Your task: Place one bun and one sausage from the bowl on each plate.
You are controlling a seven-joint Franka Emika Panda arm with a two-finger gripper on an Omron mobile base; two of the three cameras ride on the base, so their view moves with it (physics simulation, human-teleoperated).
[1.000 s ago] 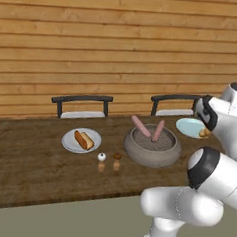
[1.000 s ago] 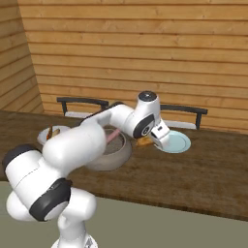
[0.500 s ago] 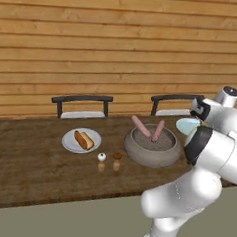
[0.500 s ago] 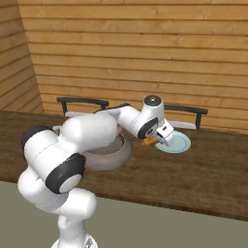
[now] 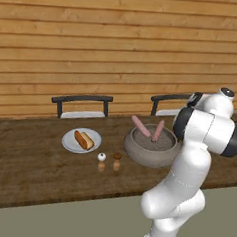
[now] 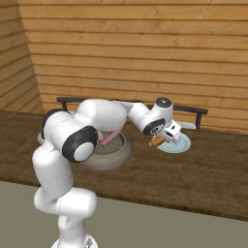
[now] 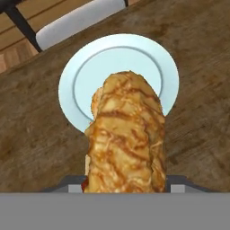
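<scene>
Claw (image 6: 162, 140) gripping bun (image 7: 126, 139), lengthwise toward blue-green plate (image 7: 72, 72).

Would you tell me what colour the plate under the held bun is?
Pale blue-green; the plate shows best in the hand view, behind the bun.

The white Franka arm (image 6: 104, 116) with dark joints reaches forward and right, elbow bent. Its two-finger gripper (image 6: 163, 140) points down, clamped on a golden-brown bun (image 7: 126, 139)
</scene>
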